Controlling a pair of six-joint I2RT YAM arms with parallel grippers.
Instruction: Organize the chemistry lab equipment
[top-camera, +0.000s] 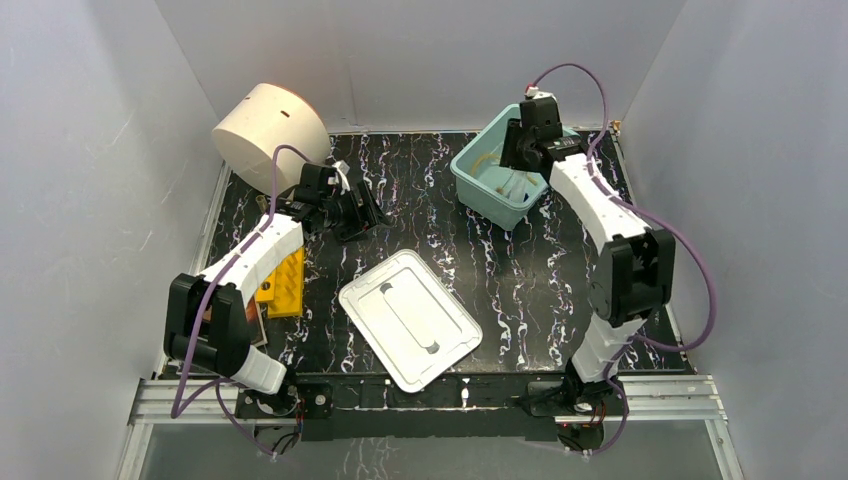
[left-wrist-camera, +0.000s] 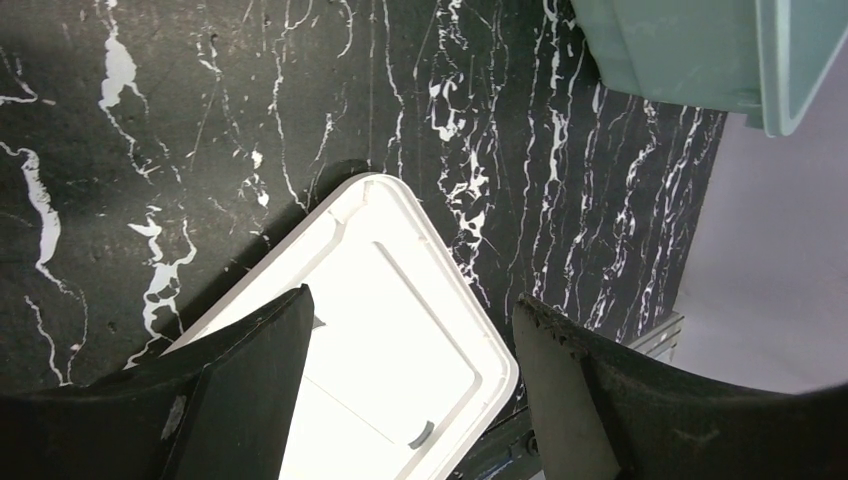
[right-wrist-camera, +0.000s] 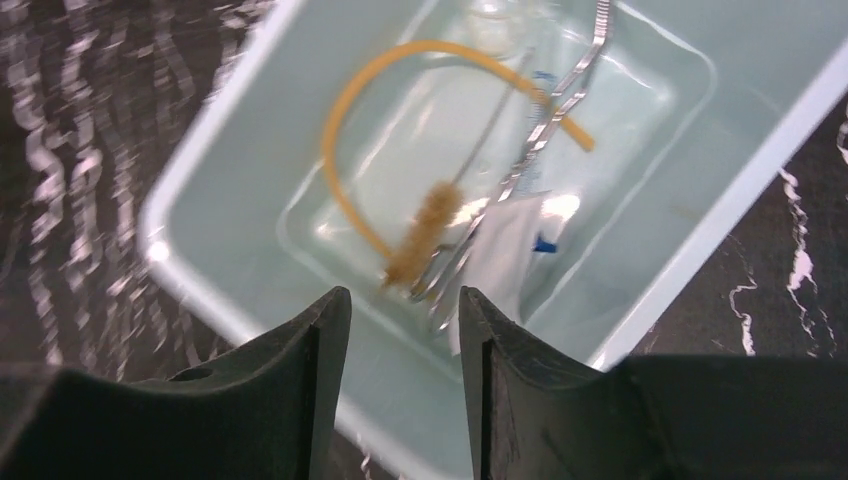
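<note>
The teal bin (top-camera: 468, 180) stands at the back right. In the right wrist view its rim (right-wrist-camera: 215, 140) frames a curved tan rubber tubing (right-wrist-camera: 345, 120), thin metal tongs (right-wrist-camera: 565, 85), a tan-bristled wire brush (right-wrist-camera: 425, 230) and a white packet (right-wrist-camera: 500, 255). A clear glass piece lies blurred under them. My right gripper (right-wrist-camera: 405, 300) hovers over the bin's near side (top-camera: 517, 150), open, with nothing between its fingers. My left gripper (top-camera: 362, 215) hangs open and empty at the back left; its fingers frame the white lid (left-wrist-camera: 390, 330).
The white lid (top-camera: 410, 320) lies flat at the front centre of the black marbled table. A cream cylinder (top-camera: 270, 125) sits tilted at the back left corner. A yellow rack (top-camera: 284, 283) lies beside the left arm. White walls close in on three sides.
</note>
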